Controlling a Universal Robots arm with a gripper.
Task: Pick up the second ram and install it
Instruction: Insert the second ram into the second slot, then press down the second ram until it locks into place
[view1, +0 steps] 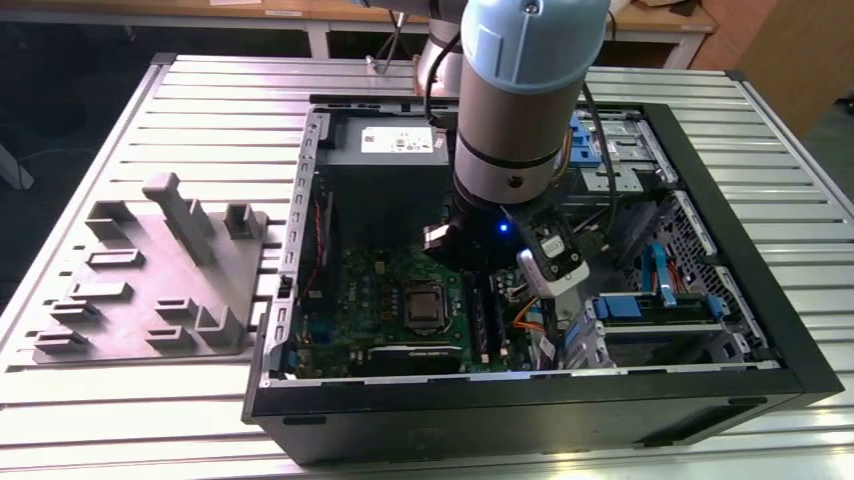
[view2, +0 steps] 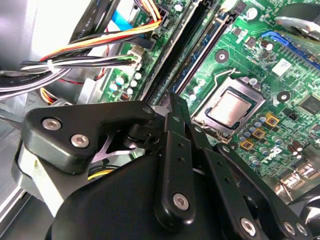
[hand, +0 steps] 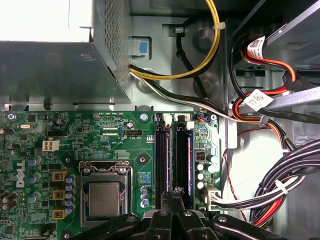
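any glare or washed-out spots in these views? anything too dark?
First wrist view: power supply top blown out white, pale glare on the case floor. Second wrist view: gripper linkage near-black with little detail, board well lit. Exterior view: case interior dim, a blue light glowing on the arm.

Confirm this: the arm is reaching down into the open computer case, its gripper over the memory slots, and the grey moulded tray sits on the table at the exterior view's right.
One error: the grey tray lies at the exterior view's left of the case. The gripper does sit over the memory slots.
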